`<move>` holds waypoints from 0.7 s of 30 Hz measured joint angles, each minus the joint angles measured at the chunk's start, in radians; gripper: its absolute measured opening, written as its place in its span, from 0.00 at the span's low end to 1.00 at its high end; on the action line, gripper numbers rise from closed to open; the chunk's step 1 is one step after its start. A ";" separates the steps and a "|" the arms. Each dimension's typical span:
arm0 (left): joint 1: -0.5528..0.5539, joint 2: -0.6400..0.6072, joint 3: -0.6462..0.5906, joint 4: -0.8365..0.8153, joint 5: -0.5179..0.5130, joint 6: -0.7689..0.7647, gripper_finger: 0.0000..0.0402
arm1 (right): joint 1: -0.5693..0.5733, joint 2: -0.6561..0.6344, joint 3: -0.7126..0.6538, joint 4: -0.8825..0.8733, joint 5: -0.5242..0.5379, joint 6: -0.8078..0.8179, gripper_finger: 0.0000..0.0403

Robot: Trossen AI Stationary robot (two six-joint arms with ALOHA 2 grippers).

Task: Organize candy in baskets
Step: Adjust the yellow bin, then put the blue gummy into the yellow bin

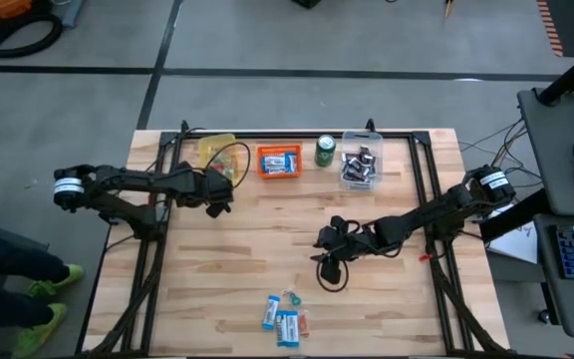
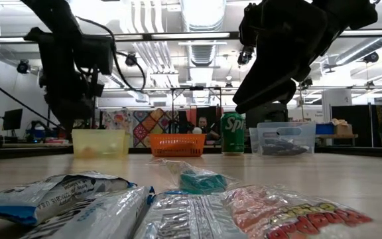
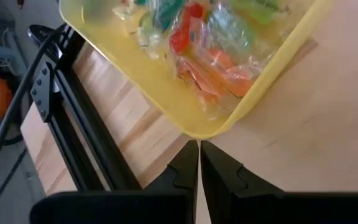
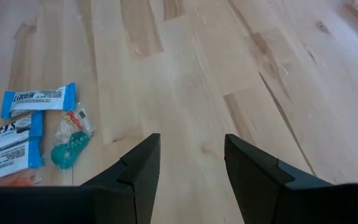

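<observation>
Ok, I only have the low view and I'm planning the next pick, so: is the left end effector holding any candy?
Observer: No. The left end effector is shut on nothing, just outside the yellow bin.
Operator: And the right one?
Observer: The right end effector is open and empty over bare table, short of the loose pile.
Operator: What's left in that pile?
Observer: Three blue-and-white bars, a green sweet and a red-orange packet, near the table's front edge.
Operator: Which bin takes the bars?
Observer: The orange bin already holds blue-and-white bars.
</observation>
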 joint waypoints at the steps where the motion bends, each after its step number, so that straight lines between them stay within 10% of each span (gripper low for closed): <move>1: 0.000 -0.017 0.000 -0.001 0.002 -0.001 0.00 | 0.000 0.000 0.000 0.000 0.000 0.000 0.41; 11: -0.052 -0.138 0.000 0.147 0.465 0.055 0.00 | 0.000 0.000 0.000 0.000 0.000 0.000 0.41; 21: -0.344 -0.128 0.000 0.496 0.552 0.111 0.00 | 0.020 0.000 0.000 0.001 -0.081 -0.046 0.41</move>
